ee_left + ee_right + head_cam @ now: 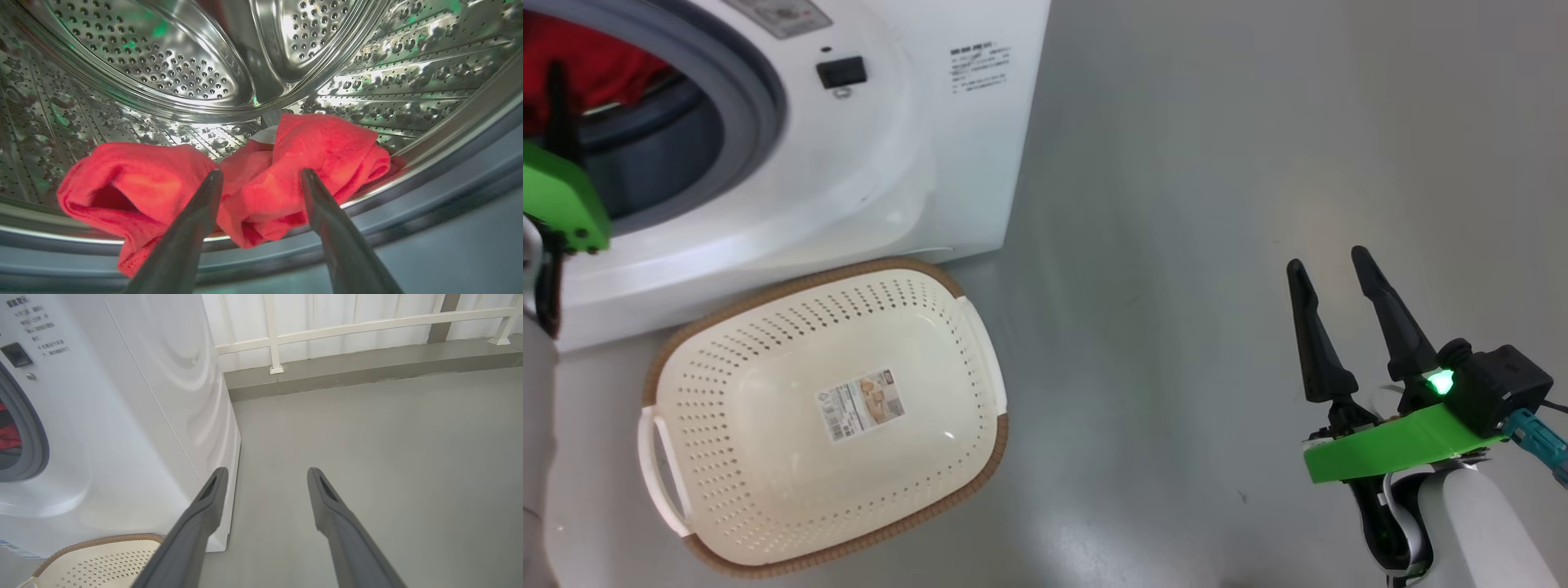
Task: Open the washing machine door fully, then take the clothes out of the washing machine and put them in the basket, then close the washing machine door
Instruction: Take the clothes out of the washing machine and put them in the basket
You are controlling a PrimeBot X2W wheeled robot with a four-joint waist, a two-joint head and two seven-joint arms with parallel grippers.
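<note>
My left tool [261,173], fingers apart and empty, sits inside the washing machine [915,163] right at the clothes [327,147], so unloading's on: next I pinch fabric and swing to the basket [768,457].

Laundry spot: white washing machine [122,416] on bare grey floor [367,457], basket [825,408] just in front of it, white railing [347,324] w/ low kerb [367,363] behind it.

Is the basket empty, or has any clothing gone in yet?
Empty: the basket holds just its label sticker; the red clothes lie in the drum.
</note>
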